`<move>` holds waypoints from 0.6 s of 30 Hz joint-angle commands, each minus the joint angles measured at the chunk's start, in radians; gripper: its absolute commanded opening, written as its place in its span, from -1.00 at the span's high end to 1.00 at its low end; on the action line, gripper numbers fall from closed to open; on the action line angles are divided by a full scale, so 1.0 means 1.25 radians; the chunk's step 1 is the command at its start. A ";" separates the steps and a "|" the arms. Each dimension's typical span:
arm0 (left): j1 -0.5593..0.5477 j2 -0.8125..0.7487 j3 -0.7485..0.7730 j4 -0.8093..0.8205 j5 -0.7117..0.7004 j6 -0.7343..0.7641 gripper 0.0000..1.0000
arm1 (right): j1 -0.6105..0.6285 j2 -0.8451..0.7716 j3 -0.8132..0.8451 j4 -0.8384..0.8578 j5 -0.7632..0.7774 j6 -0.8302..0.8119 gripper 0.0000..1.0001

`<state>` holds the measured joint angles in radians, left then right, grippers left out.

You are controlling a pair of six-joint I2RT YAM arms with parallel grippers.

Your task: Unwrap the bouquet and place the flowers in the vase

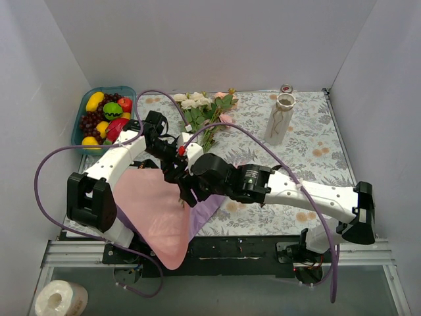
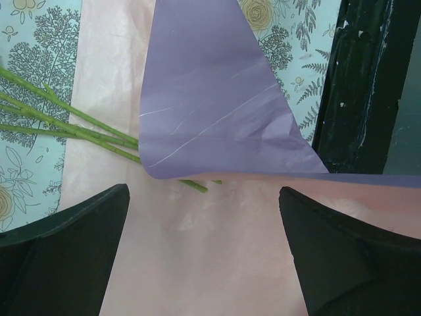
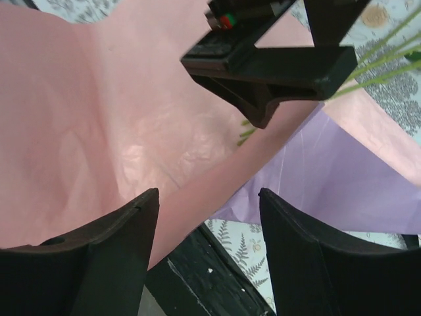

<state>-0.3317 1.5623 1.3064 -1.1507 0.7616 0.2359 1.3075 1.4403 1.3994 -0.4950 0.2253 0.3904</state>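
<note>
The bouquet's wrapping lies opened on the table: a pink sheet (image 1: 154, 210) over a purple sheet (image 1: 209, 205). The flowers (image 1: 204, 108), white and pink roses with green leaves, lie at the back, their stems (image 2: 59, 118) running onto the pink paper. The cream vase (image 1: 281, 118) stands upright at the back right. My left gripper (image 2: 204, 197) hangs open over the pink sheet (image 2: 197, 250), just below a folded purple flap (image 2: 210, 105). My right gripper (image 3: 209, 197) is partly open above the pink sheet, near my left gripper.
A teal basket of plastic fruit (image 1: 105, 115) sits at the back left. A small red-topped jar (image 1: 286, 87) stands behind the vase. The black table rail (image 3: 197, 276) runs along the table's front edge. A paper roll (image 1: 60, 299) lies below the table. White walls enclose three sides.
</note>
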 commanded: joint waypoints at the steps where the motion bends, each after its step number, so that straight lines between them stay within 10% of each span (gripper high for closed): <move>1: -0.005 -0.019 0.020 -0.010 0.028 0.004 -0.96 | 0.001 0.014 0.055 -0.045 0.058 0.030 -0.37; 7: -0.003 -0.025 0.012 -0.023 0.022 0.014 -0.96 | 0.004 0.035 0.070 -0.065 0.080 0.030 0.19; 9: -0.003 -0.031 0.009 -0.017 0.013 0.016 -0.96 | 0.014 0.016 0.057 -0.069 0.112 0.037 0.97; 18: -0.003 -0.028 -0.001 0.041 -0.039 -0.044 -0.95 | 0.232 -0.039 0.083 -0.378 0.489 0.259 0.97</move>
<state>-0.3317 1.5593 1.3060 -1.1500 0.7399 0.2237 1.4506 1.4574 1.4479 -0.7033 0.5312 0.5049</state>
